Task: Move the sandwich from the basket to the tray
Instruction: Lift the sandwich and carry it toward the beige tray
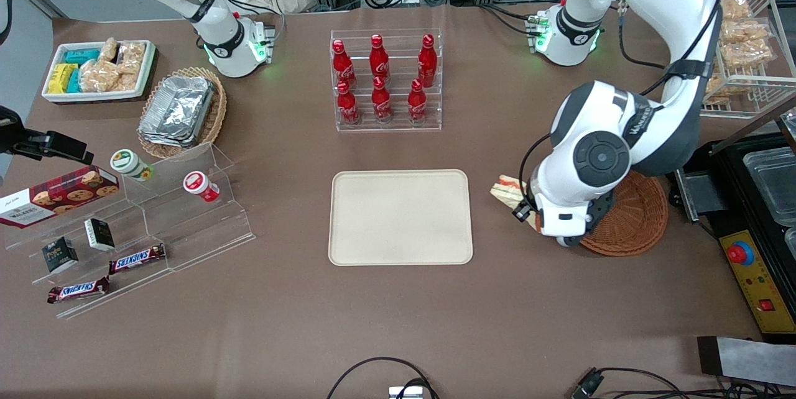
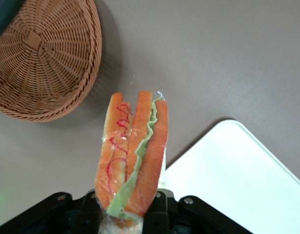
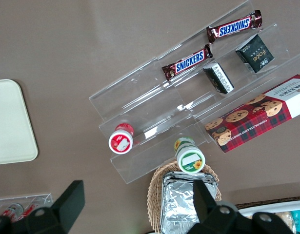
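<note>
Table below — gripper (image 2: 128, 214) grips sandwich (image 2: 132, 156) upright.

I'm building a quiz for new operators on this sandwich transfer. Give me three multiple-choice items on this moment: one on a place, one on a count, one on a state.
1. Where is the wrapped triangular sandwich?
A. in the round reddish-brown wicker basket
B. held over bare table between that basket and the cream plastic tray
C. lying on the tray

2. How many red bottles stand in the clear rack?
A. four
B. six
C. eight

3. What state is the left arm's gripper in?
A. shut on the sandwich
B. open and empty
C. shut on a bottle

Answers: 1 B, the wrist view shows table under the sandwich; 2 B, two rows of three; 3 A, the sandwich sticks out from between its fingers.
</note>
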{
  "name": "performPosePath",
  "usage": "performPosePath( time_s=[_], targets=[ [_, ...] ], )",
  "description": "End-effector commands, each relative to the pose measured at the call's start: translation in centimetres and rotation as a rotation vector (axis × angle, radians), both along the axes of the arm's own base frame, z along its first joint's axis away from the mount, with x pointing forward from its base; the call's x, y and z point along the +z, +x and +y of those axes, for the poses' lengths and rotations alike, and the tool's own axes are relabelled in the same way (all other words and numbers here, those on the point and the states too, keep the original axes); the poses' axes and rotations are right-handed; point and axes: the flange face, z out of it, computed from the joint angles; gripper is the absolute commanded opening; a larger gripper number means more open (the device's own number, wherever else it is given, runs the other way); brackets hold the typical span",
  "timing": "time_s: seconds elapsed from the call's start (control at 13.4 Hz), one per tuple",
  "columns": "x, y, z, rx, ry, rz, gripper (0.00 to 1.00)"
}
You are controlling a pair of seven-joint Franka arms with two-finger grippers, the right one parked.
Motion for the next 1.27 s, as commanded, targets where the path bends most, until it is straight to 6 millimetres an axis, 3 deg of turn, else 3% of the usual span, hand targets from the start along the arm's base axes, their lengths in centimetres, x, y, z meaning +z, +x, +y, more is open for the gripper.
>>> performPosePath(
  time_s=[0.0,0.22,0.45,0.52,0.67,0.82,0.97,1.04,1.12,1.19],
  targets=[
    [-1.2,-0.2,-2.7,-0.070,-0.003,0.019,0.00],
    [-5.6,-1.3,-5.7,-0.282,-0.028,0.080,0.00],
    [-7.4,-2.0,-8.4,-0.425,-0.069,0.065,0.00],
    [-8.8,-2.0,-9.0,-0.444,-0.080,0.066,0.00],
    [-11.2,-2.7,-12.0,-0.489,-0.098,0.043,0.00],
    [-14.0,-2.5,-12.3,-0.503,-0.093,0.030,0.00],
    [-15.1,-2.8,-13.1,-0.520,-0.101,0.026,0.00],
    [-14.7,-2.5,-13.3,-0.542,-0.110,0.014,0.05],
    [-14.0,-1.6,-13.4,-0.554,-0.127,-0.001,0.27],
    [-13.0,-1.1,-13.4,-0.546,-0.135,-0.011,0.75]
  ],
)
